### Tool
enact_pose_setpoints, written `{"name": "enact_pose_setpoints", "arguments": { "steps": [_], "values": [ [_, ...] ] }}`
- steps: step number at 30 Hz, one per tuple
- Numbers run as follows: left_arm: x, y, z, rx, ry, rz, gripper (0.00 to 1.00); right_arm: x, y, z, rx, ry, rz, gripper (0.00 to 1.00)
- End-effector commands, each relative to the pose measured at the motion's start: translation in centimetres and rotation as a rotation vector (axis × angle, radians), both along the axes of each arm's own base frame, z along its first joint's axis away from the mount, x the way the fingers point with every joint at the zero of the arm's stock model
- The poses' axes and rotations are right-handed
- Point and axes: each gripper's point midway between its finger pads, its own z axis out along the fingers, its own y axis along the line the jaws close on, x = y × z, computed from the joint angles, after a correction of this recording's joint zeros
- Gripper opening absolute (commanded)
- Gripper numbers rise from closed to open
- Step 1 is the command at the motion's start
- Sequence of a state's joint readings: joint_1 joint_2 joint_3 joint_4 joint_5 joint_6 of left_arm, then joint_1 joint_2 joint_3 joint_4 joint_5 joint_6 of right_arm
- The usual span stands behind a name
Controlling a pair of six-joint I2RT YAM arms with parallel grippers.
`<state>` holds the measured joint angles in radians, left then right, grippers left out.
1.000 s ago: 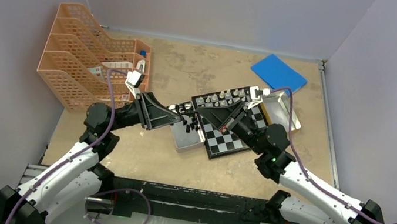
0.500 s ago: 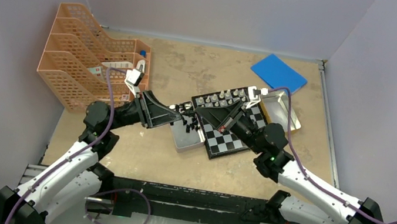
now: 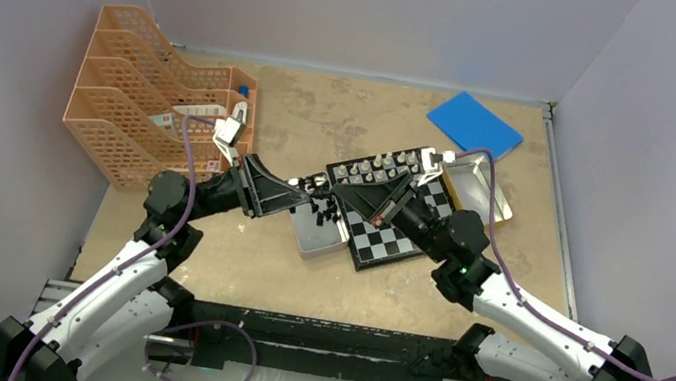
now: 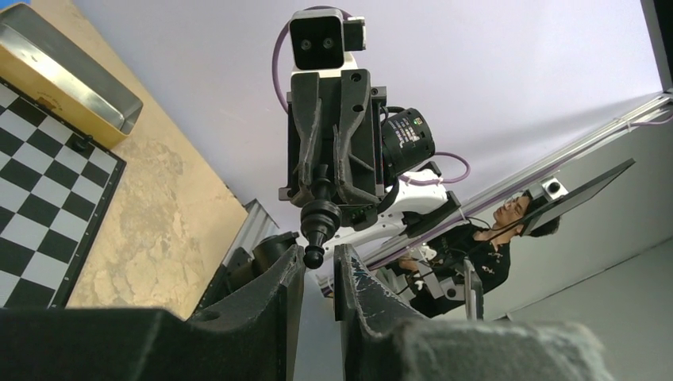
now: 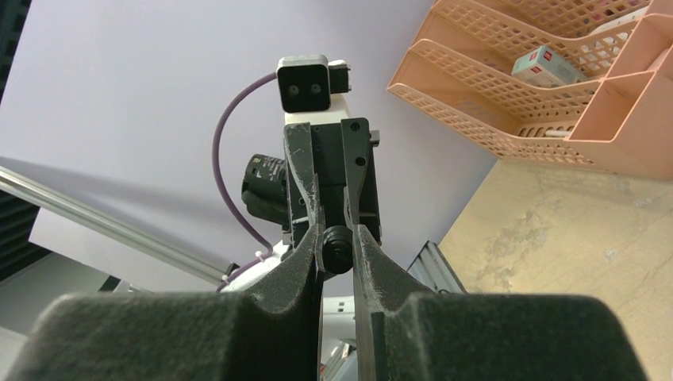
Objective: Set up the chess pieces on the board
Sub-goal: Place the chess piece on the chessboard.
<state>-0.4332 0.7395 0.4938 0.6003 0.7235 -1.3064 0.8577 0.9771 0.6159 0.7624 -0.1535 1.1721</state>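
Observation:
The board [image 3: 387, 244] lies mid-table, with white chess pieces [image 3: 383, 164] along its far edge. Both grippers meet tip to tip in the air over the board's left edge. My right gripper [image 5: 337, 238] is shut on a black chess piece [image 5: 336, 249], gripping its base. In the left wrist view the black chess piece [image 4: 318, 218] points its round head into the narrow gap of my left gripper [image 4: 317, 258]. The left jaws stand slightly apart on either side of the head without pressing it. In the top view the two grippers [image 3: 321, 198] hide the piece.
A silver tin [image 3: 311, 239] lies against the board's left side and a second tin [image 3: 482, 187] at its right. A blue pad [image 3: 474, 123] lies at the back right. Orange stacked trays [image 3: 142, 90] stand at the back left.
Both arms have kept nearly the same pose, tips together; I see only a very slight shift.

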Motion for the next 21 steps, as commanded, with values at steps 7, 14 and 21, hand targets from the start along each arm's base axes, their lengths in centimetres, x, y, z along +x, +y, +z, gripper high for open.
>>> {"name": "enact_pose_setpoints", "arguments": {
  "steps": [7, 14, 21],
  "values": [
    [0.0, 0.4, 2.4, -0.018, -0.100, 0.038, 0.17, -0.7, 0.0, 0.8, 0.042, -0.030, 0.033, 0.06],
    [0.3, 0.5, 2.0, 0.013, -0.109, 0.062, 0.00, -0.5, -0.2, 0.6, 0.026, -0.037, 0.014, 0.06],
    [1.1, 0.9, 0.5, 0.129, -0.113, 0.131, 0.00, 1.1, -1.8, -1.2, -0.100, -0.033, -0.129, 0.06]
  ]
}}
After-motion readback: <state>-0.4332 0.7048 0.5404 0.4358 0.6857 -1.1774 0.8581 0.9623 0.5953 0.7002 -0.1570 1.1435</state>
